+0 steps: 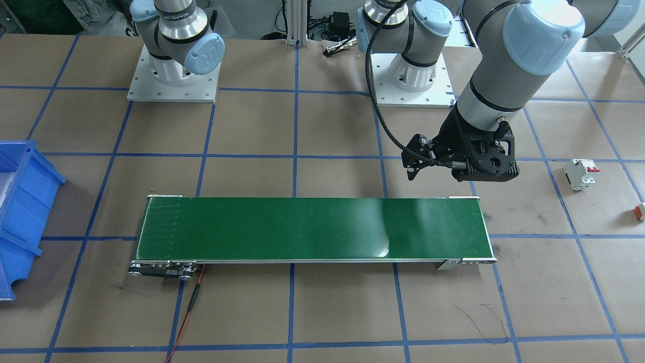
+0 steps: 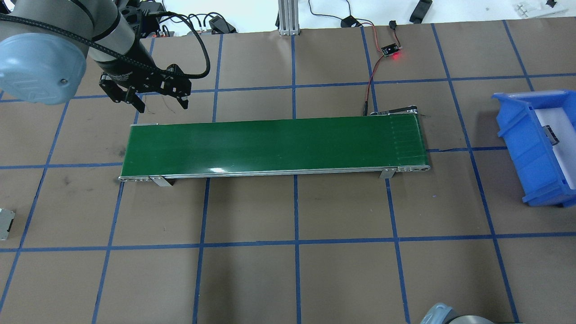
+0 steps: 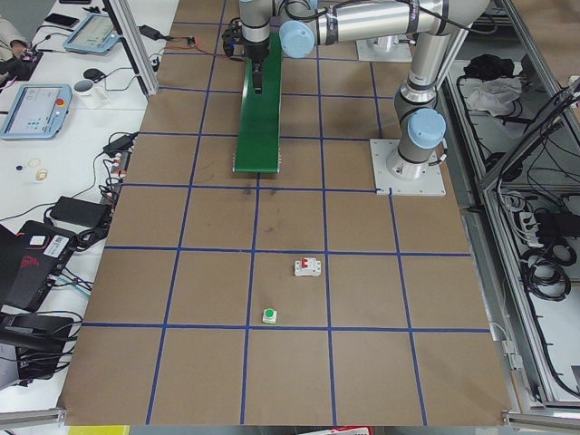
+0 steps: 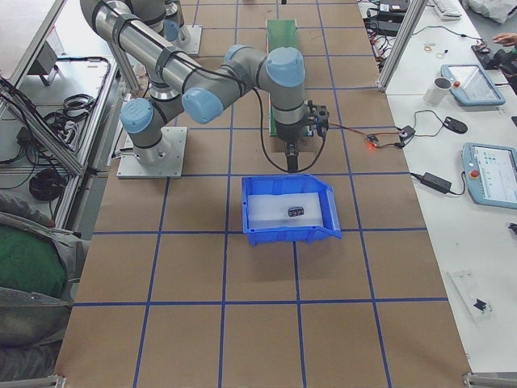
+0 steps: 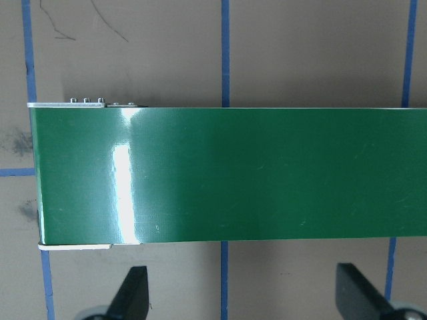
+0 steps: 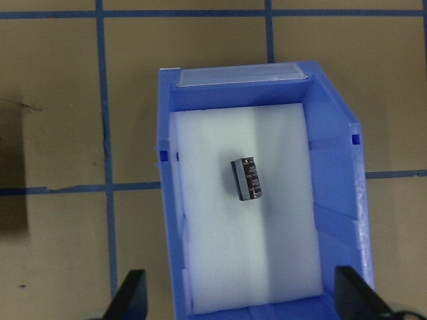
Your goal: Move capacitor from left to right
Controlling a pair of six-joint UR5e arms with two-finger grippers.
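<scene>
The capacitor (image 6: 246, 179), a stubby black cylinder with pale markings, lies on its side on the white pad inside the blue bin (image 6: 335, 143). It also shows in the exterior right view (image 4: 295, 212). My right gripper (image 6: 243, 300) is open and empty, high above the bin's near end, with the capacitor between and beyond its fingers (image 6: 131, 293). My left gripper (image 2: 163, 105) is open and empty, hovering by the far side of the green conveyor belt (image 2: 274, 144) at its left end. In the left wrist view its fingers (image 5: 133, 293) stand wide apart beside the belt (image 5: 233, 173).
The blue bin (image 2: 517, 135) stands on the table's right side, past the conveyor's end. A white circuit breaker with red switches (image 1: 579, 174) and a tiny orange-and-white part (image 1: 640, 212) lie on the left side. A small board with a red light (image 2: 390, 50) sits behind the conveyor.
</scene>
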